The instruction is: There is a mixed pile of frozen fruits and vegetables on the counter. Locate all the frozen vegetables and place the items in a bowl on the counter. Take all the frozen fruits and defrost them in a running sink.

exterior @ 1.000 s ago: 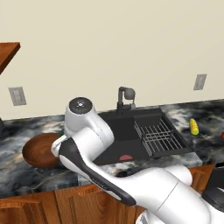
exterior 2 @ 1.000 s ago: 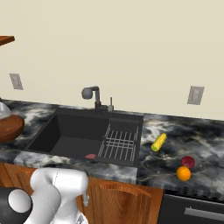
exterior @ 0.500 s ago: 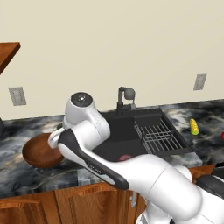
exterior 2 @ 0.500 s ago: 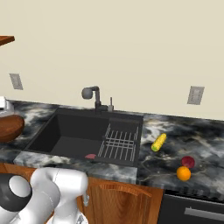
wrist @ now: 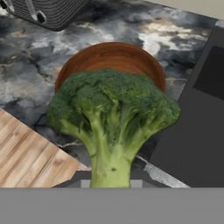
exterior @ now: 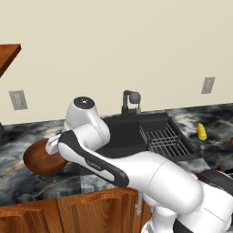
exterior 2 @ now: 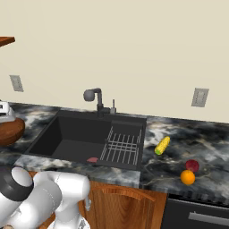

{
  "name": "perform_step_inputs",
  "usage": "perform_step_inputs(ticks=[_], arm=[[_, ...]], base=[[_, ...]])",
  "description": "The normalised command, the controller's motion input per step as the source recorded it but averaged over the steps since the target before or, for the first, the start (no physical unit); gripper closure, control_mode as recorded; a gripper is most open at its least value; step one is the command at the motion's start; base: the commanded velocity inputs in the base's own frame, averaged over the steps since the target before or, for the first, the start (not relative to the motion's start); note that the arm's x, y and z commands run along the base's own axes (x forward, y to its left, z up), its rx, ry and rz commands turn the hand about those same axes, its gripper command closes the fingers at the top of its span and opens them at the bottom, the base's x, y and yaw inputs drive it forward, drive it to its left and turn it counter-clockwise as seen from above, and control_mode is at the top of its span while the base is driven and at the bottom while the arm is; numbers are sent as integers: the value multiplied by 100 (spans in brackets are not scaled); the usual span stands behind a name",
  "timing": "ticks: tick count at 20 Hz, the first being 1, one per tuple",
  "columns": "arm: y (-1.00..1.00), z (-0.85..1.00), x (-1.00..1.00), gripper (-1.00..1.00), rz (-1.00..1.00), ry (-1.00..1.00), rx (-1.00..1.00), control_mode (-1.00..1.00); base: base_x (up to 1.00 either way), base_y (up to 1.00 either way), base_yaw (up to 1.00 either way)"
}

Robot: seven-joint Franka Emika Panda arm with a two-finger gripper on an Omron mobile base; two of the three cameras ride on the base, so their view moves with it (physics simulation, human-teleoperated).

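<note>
A dark green broccoli piece (wrist: 111, 109) fills the middle of the hand view, stalk down between my fingers, with my gripper (exterior: 51, 146) shut on it. Right behind it lies the reddish-brown wooden bowl (wrist: 87, 59), also seen at the left of the counter (exterior: 38, 159) and at the picture's left edge (exterior 2: 10, 130). My hand hangs over the bowl's right rim. A yellow corn cob (exterior 2: 162, 145) lies right of the sink (exterior 2: 74, 134). The dark red ball (exterior 2: 192, 165) and the orange ball (exterior 2: 187, 177) sit near the counter's front edge.
A dark faucet (exterior 2: 95, 97) stands behind the black sink, with a wire rack (exterior 2: 124, 147) on its right side and a flat pinkish patch (exterior 2: 92, 159) on its floor. A dark ribbed appliance (wrist: 48, 11) stands beyond the bowl. Wooden cabinet fronts (exterior: 68, 209) run below the marbled counter (exterior 2: 179, 129).
The arm has swung a little further left, carrying the broccoli from the bowl's right rim a little further over the bowl. The corn and both balls have not moved.
</note>
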Motion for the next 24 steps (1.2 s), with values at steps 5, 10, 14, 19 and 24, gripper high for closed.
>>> perform_step_inputs(ticks=[5,10,14,19,24], arm=[[7,-3,1,100,0,14,-12,-100],[0,-32,13,100,-1,12,-16,-100],[11,-29,10,100,0,0,-6,-100],[18,-23,4,100,0,1,0,-100],[20,-21,6,-100,0,2,0,-100]], base=[[0,0,0],[0,0,0],[0,0,0],[0,0,0],[0,0,0]])
